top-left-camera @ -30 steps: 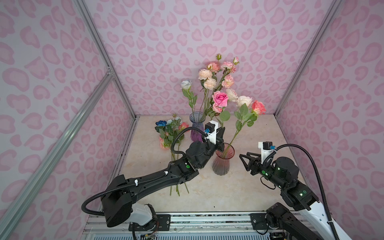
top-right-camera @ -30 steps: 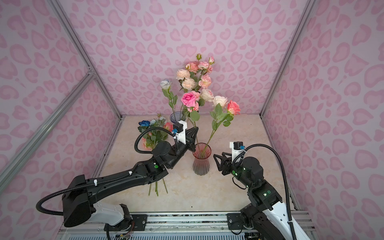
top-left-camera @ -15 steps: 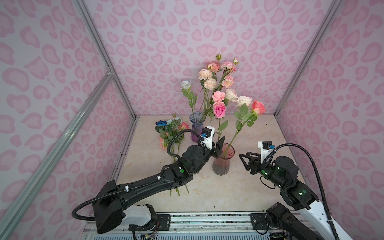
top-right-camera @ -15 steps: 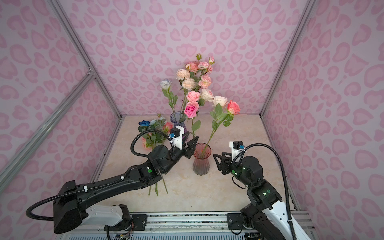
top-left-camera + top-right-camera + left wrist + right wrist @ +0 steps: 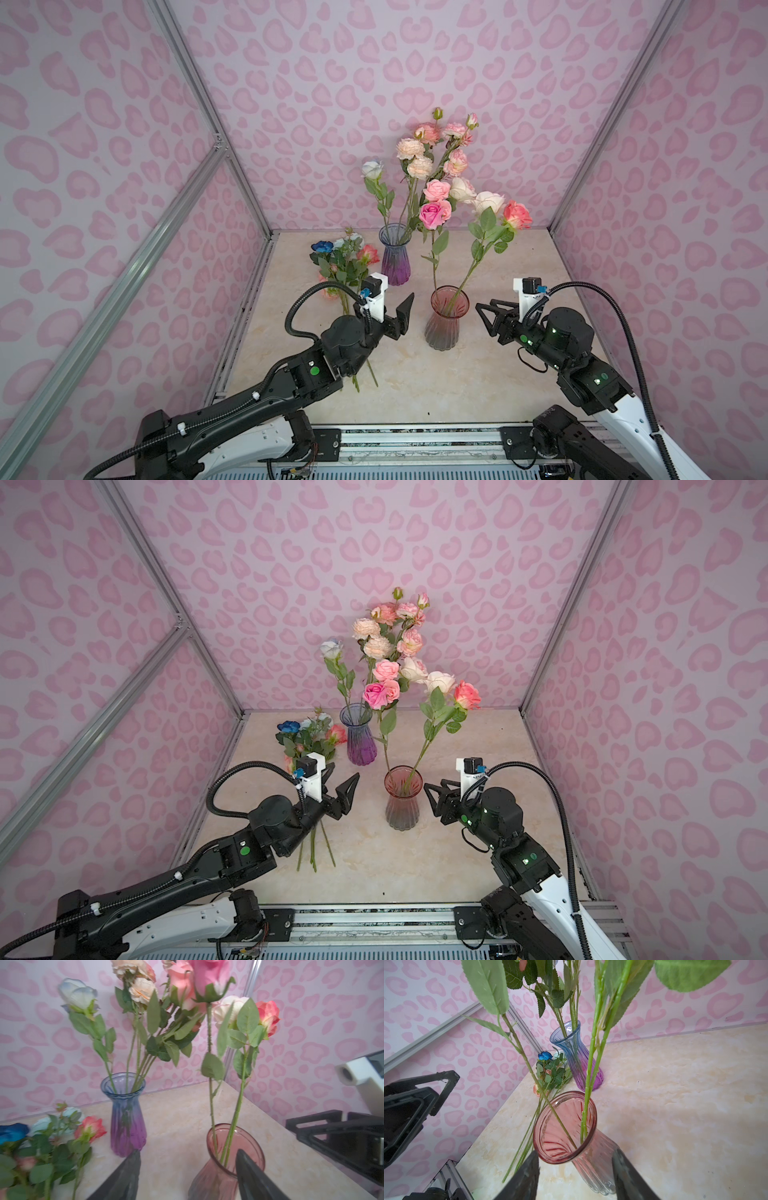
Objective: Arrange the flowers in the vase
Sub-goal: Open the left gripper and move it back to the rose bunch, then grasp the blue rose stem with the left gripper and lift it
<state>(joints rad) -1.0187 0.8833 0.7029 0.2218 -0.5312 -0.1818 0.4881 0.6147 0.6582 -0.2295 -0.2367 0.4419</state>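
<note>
1. The left gripper (image 5: 340, 780) hangs just left of the pink vase (image 5: 444, 324), its jaws spread wide with nothing between them. The right gripper (image 5: 487, 309) sits just right of the same vase, its jaws also parted and empty.
2. The step in hand appears to be fetching the next stem from the loose flowers (image 5: 343, 262). They lie on the table (image 5: 519, 266) at the left, with their heads beside the blue-purple vase (image 5: 395, 257) and their stems running toward the near edge under the left arm.
3. To do this well, the left gripper should pick one stem on a bare stretch below the leaves. It should grip only that stem, so the tangled neighbours do not drag along.
4. The stem should then be carried upright and lowered end-first into a free part of the vase mouth, clear of the stems already leaning there. The right gripper is well placed to steady the vase if it rocks.
5. The pink vase holds three long stems. One is a pink rose (image 5: 432, 212) standing nearly straight. A cream rose (image 5: 488, 202) and a coral rose (image 5: 517, 215) lean to the right.
6. The far vase holds a pale blue rose (image 5: 372, 169) tilted left, plus a tall cluster of peach blooms (image 5: 409, 148), pink blooms and buds.
7. The loose flowers are leafy and overlapping. A deep blue bloom (image 5: 322, 247), pale blue heads and a coral one are among them.
</note>
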